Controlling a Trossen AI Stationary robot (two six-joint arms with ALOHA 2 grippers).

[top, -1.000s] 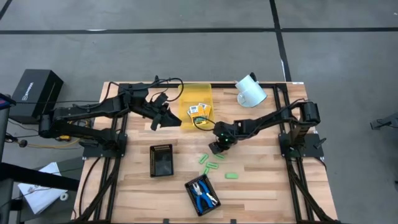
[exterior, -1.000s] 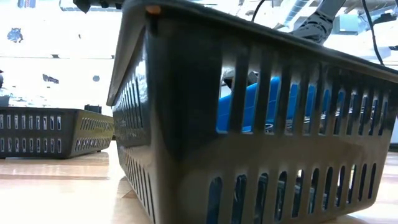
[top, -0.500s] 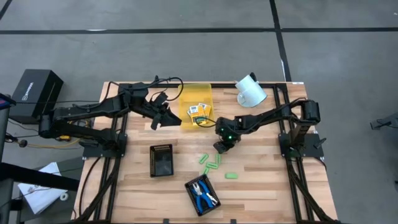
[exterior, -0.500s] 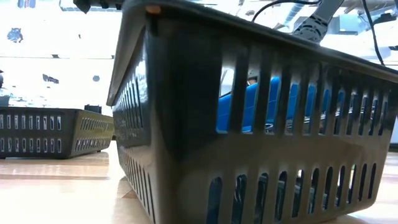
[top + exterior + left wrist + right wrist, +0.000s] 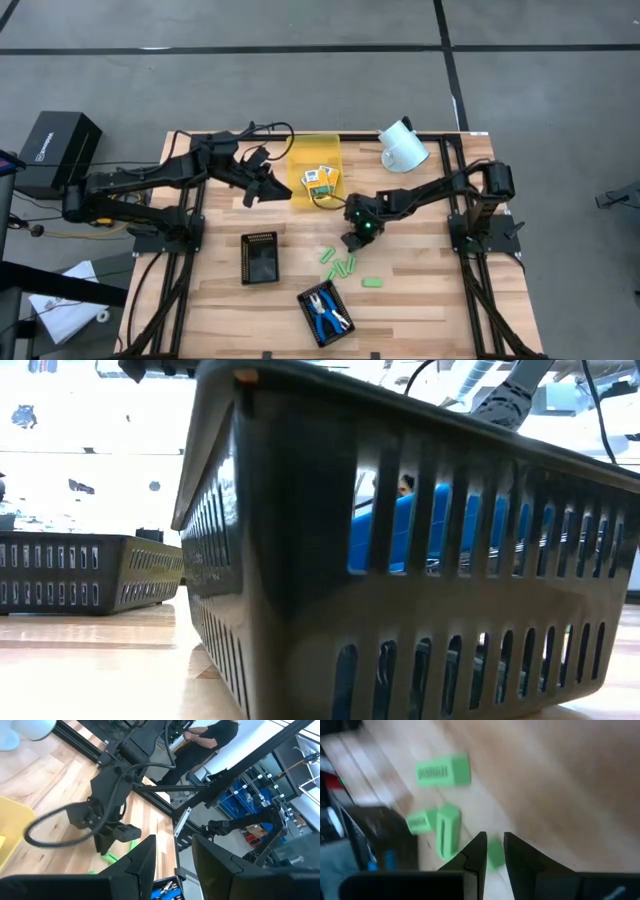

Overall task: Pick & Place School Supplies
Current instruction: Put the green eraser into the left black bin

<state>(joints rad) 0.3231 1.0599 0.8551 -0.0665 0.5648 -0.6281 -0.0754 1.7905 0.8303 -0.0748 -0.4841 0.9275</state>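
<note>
In the yellow bin: three orange boxes. Mid-table: some five small light-green blocks. In the front tray: blue-handled pliers, count unclear. Right gripper above the blocks, fingers narrow, empty. Left gripper beside the bin, gap small, empty.

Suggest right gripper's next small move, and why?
Probably lower onto the green blocks. The right gripper hangs just above that cluster with nothing visible between its narrowly parted fingers, so none is gripped yet. The left gripper waits beside the yellow bin.
</note>
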